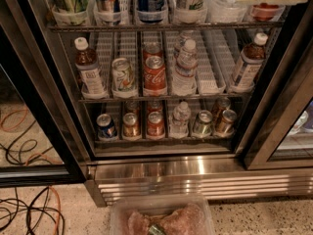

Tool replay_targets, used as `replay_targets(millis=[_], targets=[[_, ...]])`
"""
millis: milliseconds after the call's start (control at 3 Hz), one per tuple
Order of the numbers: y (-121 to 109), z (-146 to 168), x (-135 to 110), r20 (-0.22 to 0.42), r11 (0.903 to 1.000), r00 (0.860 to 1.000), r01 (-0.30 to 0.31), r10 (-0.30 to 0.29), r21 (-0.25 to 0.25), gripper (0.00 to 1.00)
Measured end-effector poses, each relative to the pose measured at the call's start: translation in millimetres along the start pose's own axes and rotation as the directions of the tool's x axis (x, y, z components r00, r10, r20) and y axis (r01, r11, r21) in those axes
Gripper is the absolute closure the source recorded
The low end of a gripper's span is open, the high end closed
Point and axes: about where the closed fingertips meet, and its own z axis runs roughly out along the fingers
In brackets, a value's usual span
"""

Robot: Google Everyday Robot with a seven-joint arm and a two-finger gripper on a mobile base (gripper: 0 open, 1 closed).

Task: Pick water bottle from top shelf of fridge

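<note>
Zero done: water bottle (222, 6) untouched on top shelf (161, 27); gripper mostly out of view, state unkn.; whole pick left.

Dim warm light, glare on steel base (195, 169), clear tub at bottom edge.

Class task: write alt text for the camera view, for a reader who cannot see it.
A drinks fridge is stocked with cans and bottles; the clear ribbed water bottle stands toward the right of the top shelf. The end effector is mostly out of view.
</note>
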Motion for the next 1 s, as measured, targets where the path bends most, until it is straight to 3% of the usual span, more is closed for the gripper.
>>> replay_targets(millis=[1000], targets=[[0.0, 0.0, 0.0, 0.000, 1.0000, 1.000, 0.000, 0.000, 0.000, 0.44]])
